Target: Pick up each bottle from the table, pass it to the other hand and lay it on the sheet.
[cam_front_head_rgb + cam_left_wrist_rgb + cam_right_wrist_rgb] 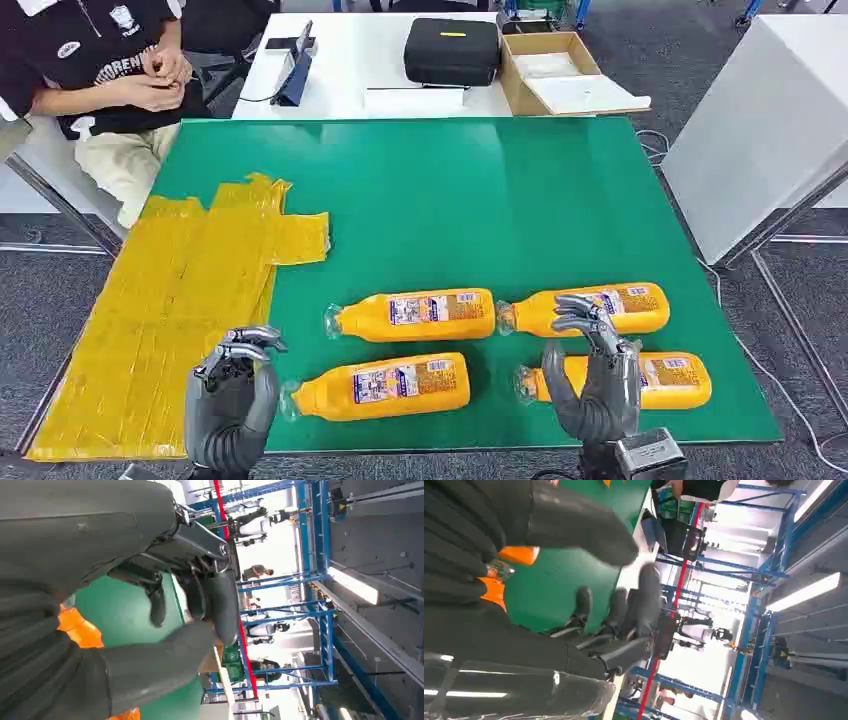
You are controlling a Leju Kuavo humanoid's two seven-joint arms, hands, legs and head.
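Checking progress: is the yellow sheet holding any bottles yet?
No. The sheet lies bare; all four bottles lie on the green mat.

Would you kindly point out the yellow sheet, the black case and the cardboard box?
yellow sheet [165, 320], head view, bare middle of it.
black case [452, 50], head view, its lid.
cardboard box [517, 88], head view, its left wall.

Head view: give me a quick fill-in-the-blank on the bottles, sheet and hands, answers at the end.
1. The number of orange bottles lying on the green mat is ____.
2. The yellow sheet holds ____ bottles so far.
3. The left hand and right hand are both ____, holding nothing.
4. The bottles' caps all point toward the ____ sheet.

Answers: four; no; open; yellow
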